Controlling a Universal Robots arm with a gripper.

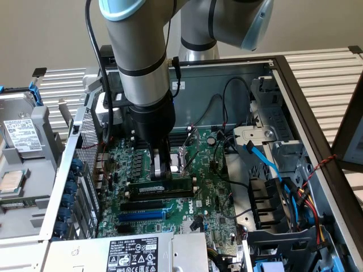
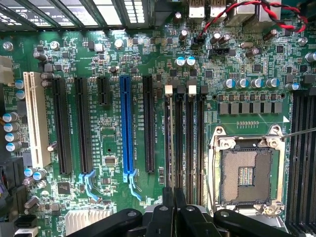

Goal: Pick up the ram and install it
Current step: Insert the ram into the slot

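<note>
While my gripper (image 1: 160,171) stands over the board (image 2: 123,59), its fingers clench the ram (image 1: 161,187), which lies along a slot (image 2: 169,143) just below them. I judge this the seating step, though whether it is fully seated is unclear; next calls for a straight, even press.

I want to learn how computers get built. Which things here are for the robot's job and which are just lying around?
For the job: ram, gripper holding it, empty memory slots.
Just lying about: blue slot, hard drive, blue cable.

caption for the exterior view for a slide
Gripper shut on the ram, holding it over the motherboard slots inside the open computer case.
</note>
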